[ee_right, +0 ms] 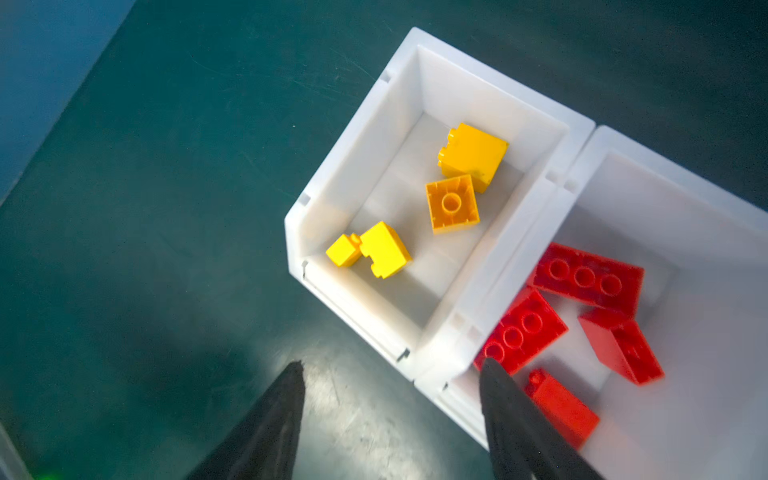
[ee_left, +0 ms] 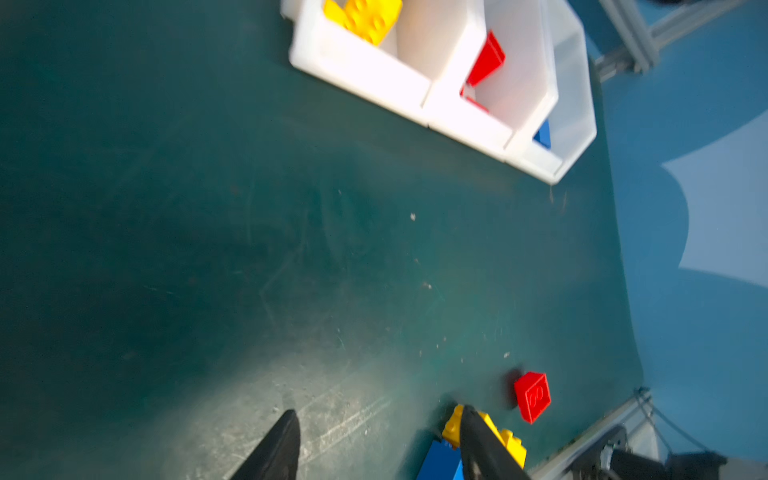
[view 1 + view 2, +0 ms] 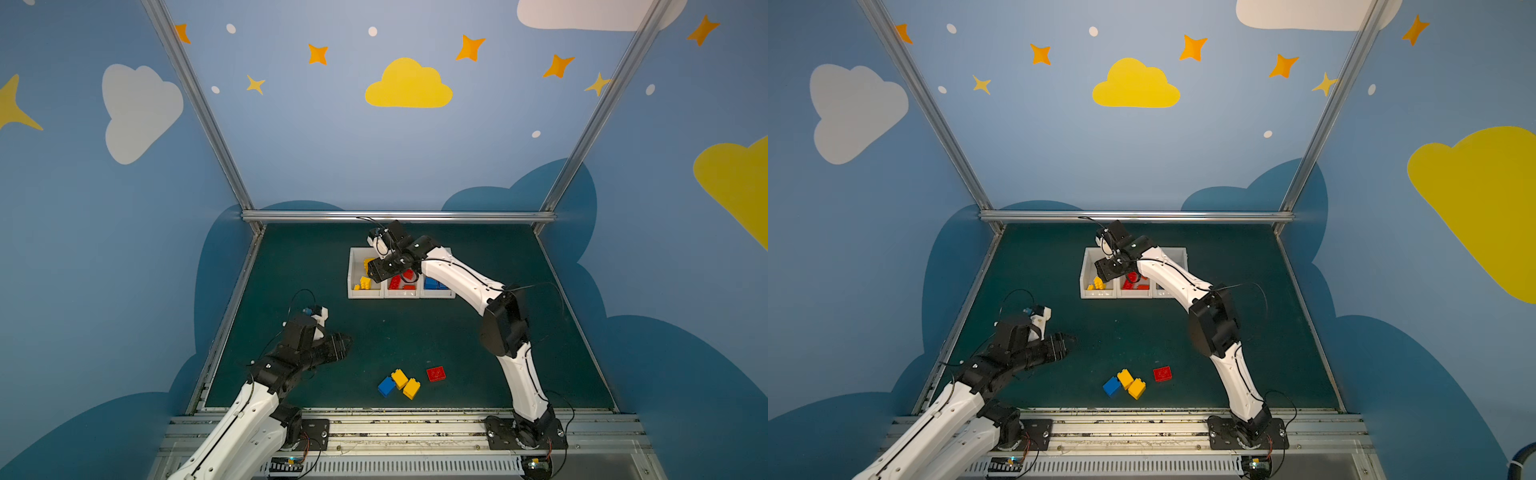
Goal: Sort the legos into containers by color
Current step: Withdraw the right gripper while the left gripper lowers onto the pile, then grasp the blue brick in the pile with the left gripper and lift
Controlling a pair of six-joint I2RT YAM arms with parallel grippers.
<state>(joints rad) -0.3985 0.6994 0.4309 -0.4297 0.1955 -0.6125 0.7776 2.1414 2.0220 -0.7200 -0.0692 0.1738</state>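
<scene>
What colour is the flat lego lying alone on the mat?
Red, clearest in both top views.

Dark green tabletop mat [image 3: 415,332], blue cloud-and-star walls [image 3: 374,145], aluminium frame rails [image 3: 399,216].

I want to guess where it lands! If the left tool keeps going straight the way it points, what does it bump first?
Probably the bare green mat: the open left tool points to one side of the loose pile, one finger overlapping a yellow brick. Depth is unclear, so just where it lands is hard to say.
</scene>
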